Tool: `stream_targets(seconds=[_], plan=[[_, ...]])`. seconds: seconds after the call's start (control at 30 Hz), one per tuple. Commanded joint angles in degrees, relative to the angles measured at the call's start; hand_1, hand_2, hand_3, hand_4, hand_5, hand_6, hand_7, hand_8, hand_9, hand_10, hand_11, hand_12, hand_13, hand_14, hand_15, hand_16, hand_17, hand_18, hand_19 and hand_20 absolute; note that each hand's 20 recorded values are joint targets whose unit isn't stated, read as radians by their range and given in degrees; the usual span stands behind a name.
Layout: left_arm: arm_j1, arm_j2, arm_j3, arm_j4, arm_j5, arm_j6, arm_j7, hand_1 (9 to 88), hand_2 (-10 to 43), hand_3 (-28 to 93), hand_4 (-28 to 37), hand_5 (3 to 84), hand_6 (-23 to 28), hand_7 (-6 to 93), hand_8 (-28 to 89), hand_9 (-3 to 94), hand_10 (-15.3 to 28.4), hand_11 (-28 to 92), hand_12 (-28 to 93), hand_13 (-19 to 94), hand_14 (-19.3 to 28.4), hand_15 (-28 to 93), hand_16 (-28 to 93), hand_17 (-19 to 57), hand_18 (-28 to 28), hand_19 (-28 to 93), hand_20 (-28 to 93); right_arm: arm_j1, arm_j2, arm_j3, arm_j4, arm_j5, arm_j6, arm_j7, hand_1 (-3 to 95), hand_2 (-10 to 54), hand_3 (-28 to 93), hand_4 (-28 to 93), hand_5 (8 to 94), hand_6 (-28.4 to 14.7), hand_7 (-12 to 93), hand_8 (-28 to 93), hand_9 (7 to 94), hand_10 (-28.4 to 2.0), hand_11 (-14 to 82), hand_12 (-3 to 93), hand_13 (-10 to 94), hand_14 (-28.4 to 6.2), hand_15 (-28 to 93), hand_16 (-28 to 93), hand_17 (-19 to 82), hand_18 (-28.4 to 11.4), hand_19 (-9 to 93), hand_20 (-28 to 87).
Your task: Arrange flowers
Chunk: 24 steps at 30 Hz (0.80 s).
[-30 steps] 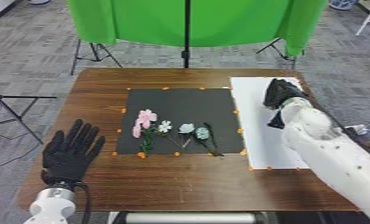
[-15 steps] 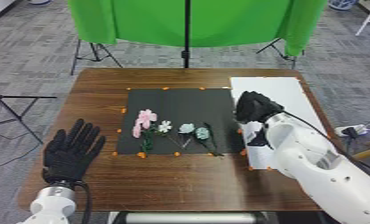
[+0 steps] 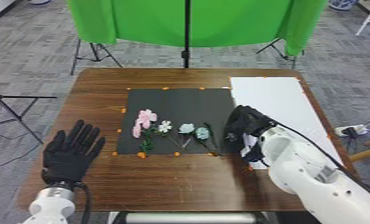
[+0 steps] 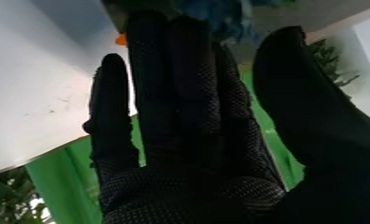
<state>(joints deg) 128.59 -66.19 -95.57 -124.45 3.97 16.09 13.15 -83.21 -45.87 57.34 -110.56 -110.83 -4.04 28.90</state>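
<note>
Black mat (image 3: 183,102) beneath loose flowers (image 3: 146,118)

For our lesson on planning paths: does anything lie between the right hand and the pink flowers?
Yes: on the black mat between them lie a dark green sprig, two pale blue flowers and a white flower.

Right hand (image 3: 244,122): shifted from over the far half of the white sheet (image 3: 270,95), leftward and nearer the robot, to the right edge of the black mat (image 3: 168,100), near the dark sprig (image 3: 214,142). Right arm (image 3: 292,162): moved likewise. Sheet's far half: uncovered.
</note>
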Motion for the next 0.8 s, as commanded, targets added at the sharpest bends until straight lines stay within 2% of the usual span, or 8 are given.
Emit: stream_targets(seconds=[0.03, 0.23, 0.4, 0.53, 0.6, 0.67, 0.73, 0.8], plan=[[1.2, -0.66, -0.2, -0.15, 0.1, 0.16, -0.6, 26.4, 21.3, 74, -28.3, 46.6, 8.6, 11.9, -8, 39.1, 14.8, 20, 13, 30, 14.1, 37, -5, -4.9, 14.1, 32, 18, 0.5, -2.0, -0.3, -1.8, 0.5, 1.8, 0.6, 43.0, -5.8, 74, -28, 63.0, -3.1, 15, -12, 72.3, -14.0, 35.3, 24.1, 64, -11.8, 45, 20, 25, -20.9, 74, 31], [1.4, -0.88, -0.47, -0.25, 0.26, 0.14, -0.47, 26.4, 21.3, 74, -28.3, 46.6, 8.6, 11.9, -8, 39.1, 14.7, 20, 13, 30, 14.1, 36, -5, -4.9, 14.1, 32, 18, -0.5, -2.4, 1.7, -2.4, 2.1, 2.7, 1.0, 41.4, -5.5, 74, -28, 61.2, -3.8, 14, -11, 71.6, -14.8, 33.9, 23.3, 63, -12.4, 44, 19, 25, -21.2, 73, 30], [1.3, -0.97, -0.85, -0.17, 0.6, -0.41, -0.67, 26.4, 21.3, 74, -28.3, 46.6, 8.5, 11.9, -8, 39.1, 14.8, 20, 13, 30, 14.1, 36, -5, -4.9, 14.1, 32, 18, -4.0, -2.7, 5.4, -3.7, 3.0, 8.0, 0.9, 40.5, -5.1, 75, -28, 58.7, -4.4, 13, -11, 68.4, -15.7, 22.6, 18.2, 61, -13.3, 36, 17, 24, -20.3, 69, 25], [1.1, -0.86, -1.38, 0.1, 1.36, -2.02, -0.46, 26.3, 21.3, 74, -28.3, 46.4, 8.4, 11.8, -8, 39.0, 14.9, 20, 13, 30, 14.1, 36, -5, -4.9, 14.1, 32, 18, -9.4, -3.3, 10.7, -4.6, 8.3, 14.0, -2.5, 40.0, -4.7, 77, -28, 56.5, -4.5, 14, -11, 62.8, -16.1, 19.1, 16.7, 56, -13.6, 32, 16, 22, -19.1, 64, 22], [1.5, -0.77, -1.88, 0.04, 2.52, -3.1, -0.49, 26.1, 21.1, 74, -28.3, 46.0, 8.2, 11.6, -8, 38.7, 14.9, 20, 13, 30, 14.1, 36, -5, -4.9, 14.1, 32, 17, -12.7, -3.7, 14.0, -5.5, 10.6, 17.2, -5.5, 39.6, -4.7, 78, -28, 54.4, -4.7, 14, -11, 58.2, -15.9, 17.3, 15.8, 52, -14.1, 30, 16, 20, -18.7, 62, 20], [1.7, -0.72, -2.48, 0.13, 3.49, -4.56, -0.39, 25.6, 20.7, 74, -28.3, 45.5, 8.2, 11.1, -8, 38.4, 14.7, 19, 12, 30, 13.8, 34, -5, -4.9, 14.2, 32, 17, -16.7, -5.9, 19.8, -6.3, 14.2, 15.2, -11.5, 39.4, -4.6, 79, -28, 53.1, -4.5, 15, -12, 55.3, -15.3, 15.7, 15.0, 49, -14.5, 28, 16, 20, -18.2, 61, 20], [1.9, -0.48, -3.07, 0.27, 4.04, -6.16, 0.53, 24.8, 20.0, 75, -28.3, 44.8, 8.0, 10.0, -8, 38.2, 14.2, 17, 12, 30, 13.0, 29, -5, -4.7, 14.1, 30, 17, -20.5, -8.9, 26.0, -7.6, 17.9, 10.8, -16.5, 39.1, -6.0, 80, -28, 50.7, -4.0, 15, -12, 51.4, -14.2, 14.1, 14.5, 46, -13.9, 25, 16, 19, -17.3, 61, 19], [2.1, -0.71, -3.8, 0.16, 5.09, -6.57, 1.29, 23.8, 19.3, 75, -28.3, 44.1, 7.5, 8.9, -8, 38.1, 13.5, 15, 11, 30, 12.3, 25, -5, -4.3, 14.0, 29, 16, -22.7, -11.1, 29.4, -8.8, 25.3, 10.5, -19.2, 37.1, -7.1, 80, -28, 47.2, -3.3, 15, -12, 46.7, -13.1, 11.1, 13.9, 42, -14.0, 20, 18, 17, -16.4, 58, 20]])
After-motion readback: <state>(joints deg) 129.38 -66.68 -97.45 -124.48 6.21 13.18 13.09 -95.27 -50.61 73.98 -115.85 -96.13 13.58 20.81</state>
